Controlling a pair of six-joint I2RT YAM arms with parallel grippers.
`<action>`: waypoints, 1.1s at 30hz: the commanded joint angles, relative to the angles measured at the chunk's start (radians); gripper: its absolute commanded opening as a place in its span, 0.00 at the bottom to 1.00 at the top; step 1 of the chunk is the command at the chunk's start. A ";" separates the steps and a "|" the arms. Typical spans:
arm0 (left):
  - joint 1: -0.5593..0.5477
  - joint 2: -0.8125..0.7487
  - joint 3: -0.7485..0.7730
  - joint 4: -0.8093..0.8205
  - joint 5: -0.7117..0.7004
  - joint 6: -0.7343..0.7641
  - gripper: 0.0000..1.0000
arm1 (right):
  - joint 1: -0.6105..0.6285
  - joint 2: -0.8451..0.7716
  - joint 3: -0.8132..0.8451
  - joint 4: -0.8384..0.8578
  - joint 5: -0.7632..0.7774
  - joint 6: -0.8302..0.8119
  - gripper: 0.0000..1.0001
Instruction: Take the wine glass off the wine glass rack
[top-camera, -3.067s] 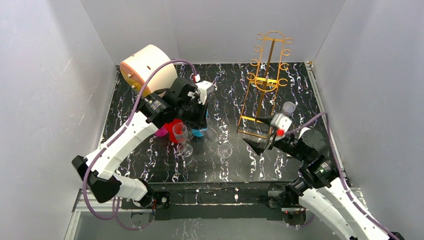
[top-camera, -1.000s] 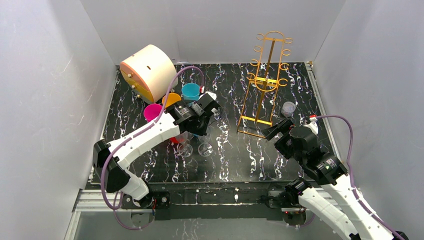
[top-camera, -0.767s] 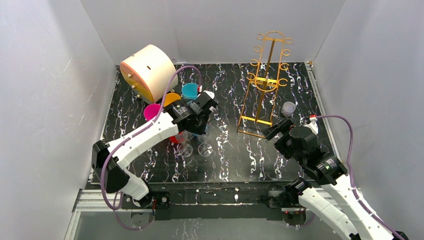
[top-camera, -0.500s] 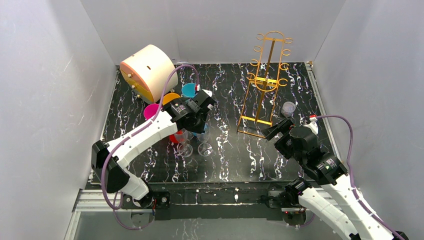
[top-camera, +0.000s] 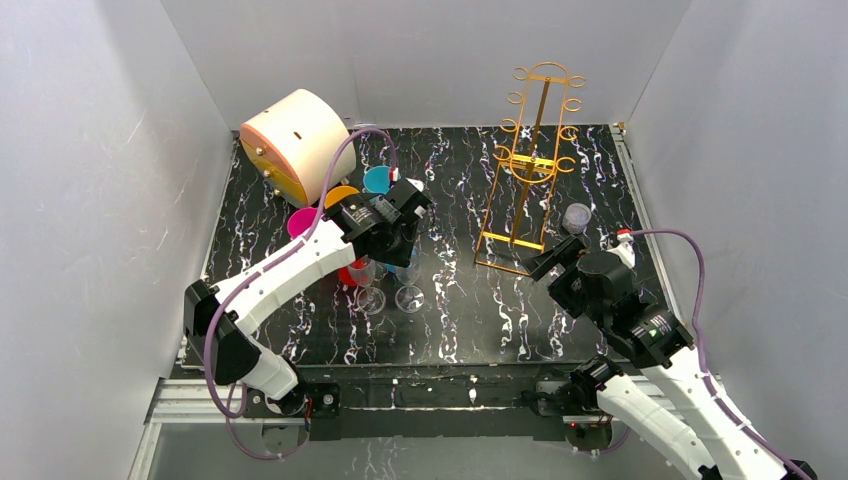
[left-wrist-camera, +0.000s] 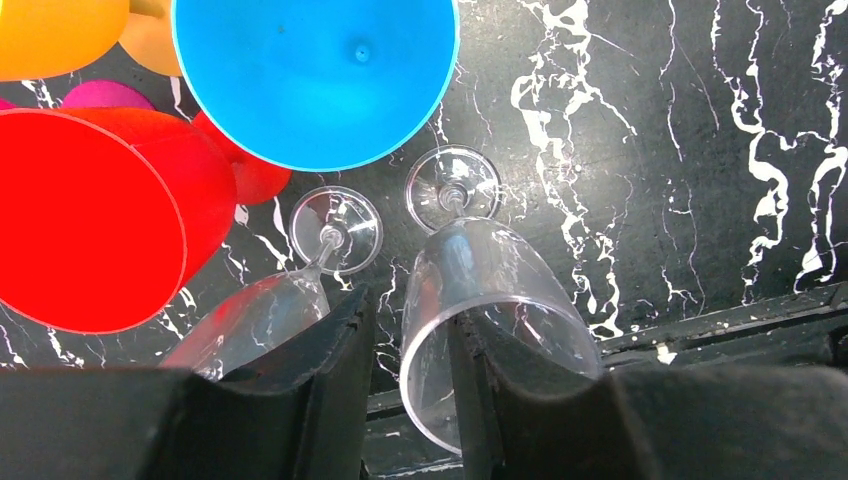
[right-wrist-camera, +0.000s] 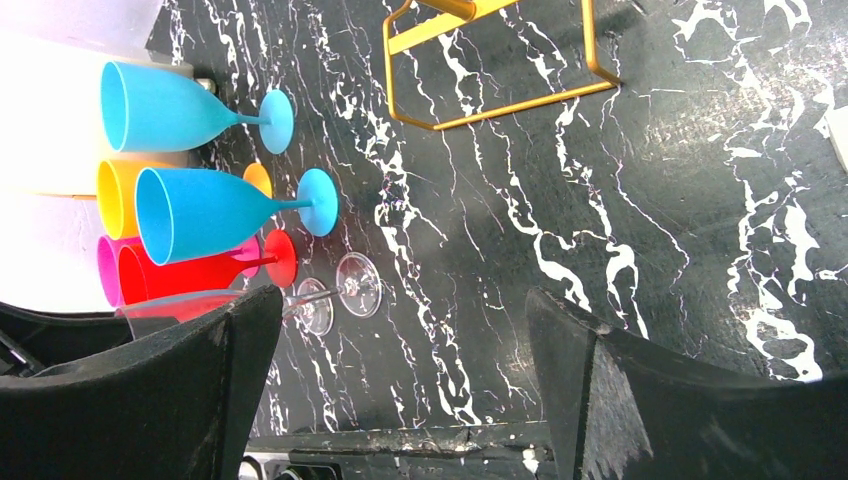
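Observation:
The gold wire wine glass rack (top-camera: 530, 165) stands at the back right with no glass on its hooks; its base shows in the right wrist view (right-wrist-camera: 500, 60). Two clear wine glasses (top-camera: 409, 290) (top-camera: 368, 285) stand upright side by side on the black marbled table. My left gripper (top-camera: 400, 235) hovers just above them, slightly open. In the left wrist view (left-wrist-camera: 408, 315) one glass's (left-wrist-camera: 500, 300) rim wall lies between the fingers, touching neither; the other glass (left-wrist-camera: 250, 320) is left of them. My right gripper (top-camera: 548, 262) (right-wrist-camera: 400, 300) is wide open and empty near the rack's base.
Coloured plastic goblets cluster behind the clear glasses: blue (top-camera: 378, 180), orange (top-camera: 340, 195), magenta (top-camera: 303, 222), red (top-camera: 348, 275). A round cream and orange box (top-camera: 295, 140) sits at the back left. A small clear cup (top-camera: 576, 216) stands right of the rack. White walls enclose the table.
My left gripper has come down above the two clear glasses, which stay standing. My right arm has barely moved in the last second.

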 joint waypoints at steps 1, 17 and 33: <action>0.006 -0.008 0.047 -0.038 0.013 0.000 0.32 | 0.001 0.011 0.041 0.012 0.020 -0.016 0.98; 0.006 -0.004 0.059 -0.042 0.004 0.000 0.11 | 0.001 0.044 0.057 0.013 0.011 -0.027 0.98; 0.006 -0.104 0.159 -0.042 -0.027 -0.014 0.66 | 0.001 0.040 0.220 -0.006 0.061 -0.271 0.99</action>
